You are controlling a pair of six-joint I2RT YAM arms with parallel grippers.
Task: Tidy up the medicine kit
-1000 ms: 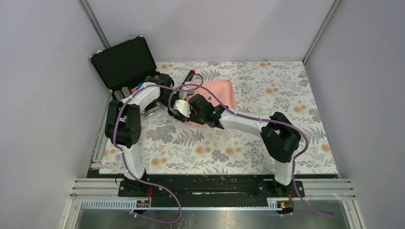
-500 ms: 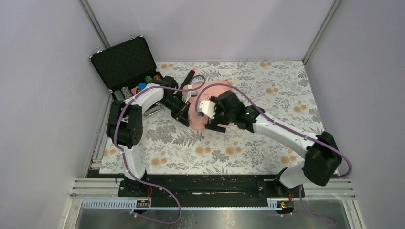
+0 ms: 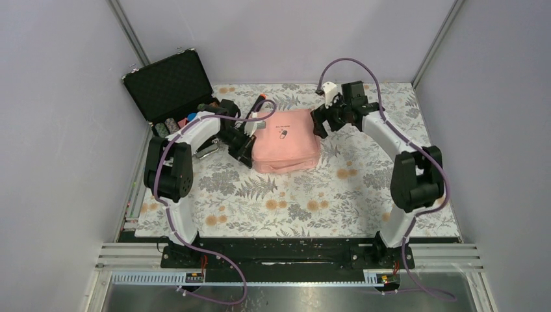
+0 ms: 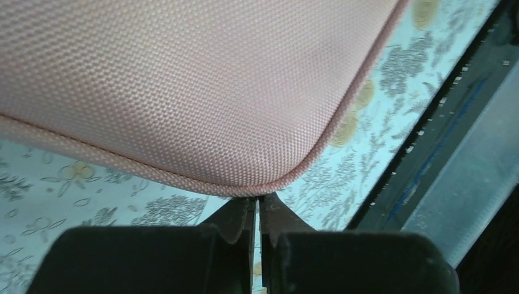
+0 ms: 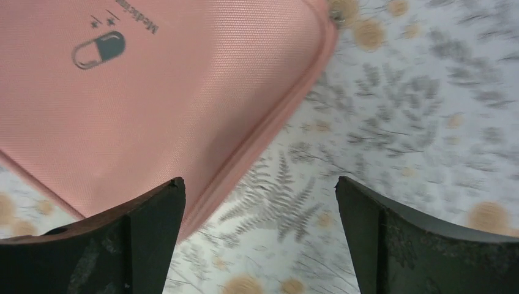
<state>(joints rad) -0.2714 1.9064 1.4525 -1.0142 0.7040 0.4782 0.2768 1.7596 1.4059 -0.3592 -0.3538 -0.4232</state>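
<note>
We see the medicine kit (image 3: pixel 286 148) lying flat on the table (image 3: pixel 364 185), lid up, left of centre and toward the far half. From above it looks approx. as wide as it is deep, so we can't call its long axis. Its sides run roughly square w/ the table edges. The pill logo (image 3: pixel 284 132) sits on the far half of the lid, and the right wrist view (image 5: pixel 98 50) shows it w/ a line of print beside it. The lid is down, so whatever is inside is hidden.

The other container is the black case (image 3: pixel 170 83) at the far-left corner. It's open, w/ its lid standing up toward the wall. Mottled rolls and other small supplies lie in it w/ a round blue item toward the right end; the left arm covers the rest.

The left gripper (image 3: pixel 248 156) is at the kit's left edge, by the near-left corner. In its wrist view the fingers are pressed together (image 4: pixel 258 205) w/ the tips right against the piping of a rounded corner. We can't tell if anything thin is pinched btw. them.

The right gripper (image 3: pixel 320 127) is by the kit's far-right corner. Its fingers are spread wide (image 5: pixel 258 184) and hold nothing. One finger is over the pink lid edge, the other over the floral cloth.
</note>
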